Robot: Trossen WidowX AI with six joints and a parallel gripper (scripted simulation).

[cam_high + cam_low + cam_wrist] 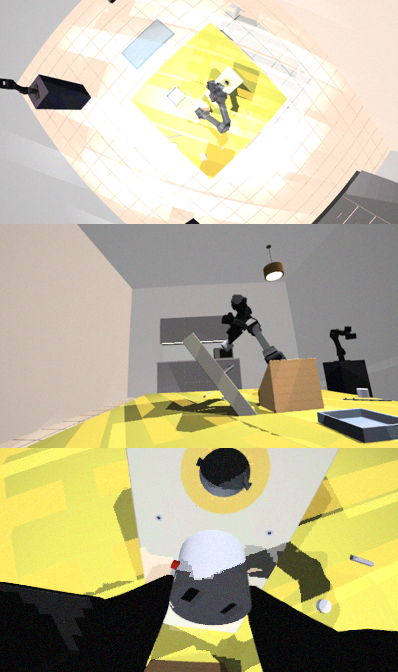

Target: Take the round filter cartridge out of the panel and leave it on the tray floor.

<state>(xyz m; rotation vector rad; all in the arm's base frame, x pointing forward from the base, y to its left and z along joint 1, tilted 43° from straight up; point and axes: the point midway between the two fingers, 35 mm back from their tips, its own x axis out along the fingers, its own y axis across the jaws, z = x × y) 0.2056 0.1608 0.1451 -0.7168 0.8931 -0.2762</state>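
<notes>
The pale round cartridge [226, 345] [212, 555] is out of the panel, its dark face with two slots toward the wrist camera. My gripper [210, 587] is shut on its sides and holds it in the air, angled. In the exterior view it hangs above the sloping face of the panel [236, 82] [216, 371] [290, 498]. The panel's round opening [225, 468] with its yellow ring [230, 84] [190, 473] is empty. The tray [176, 96] [341, 427] stands apart from the panel, with nothing seen in it. The fingertips are hidden in the top view.
A wooden block [297, 383] stands under the arm's base, between panel and tray in the exterior view. A white cup [362, 393] and a thin rod [174, 136] lie farther off. A small white round piece [324, 606] and a pin [362, 560] are beside the panel.
</notes>
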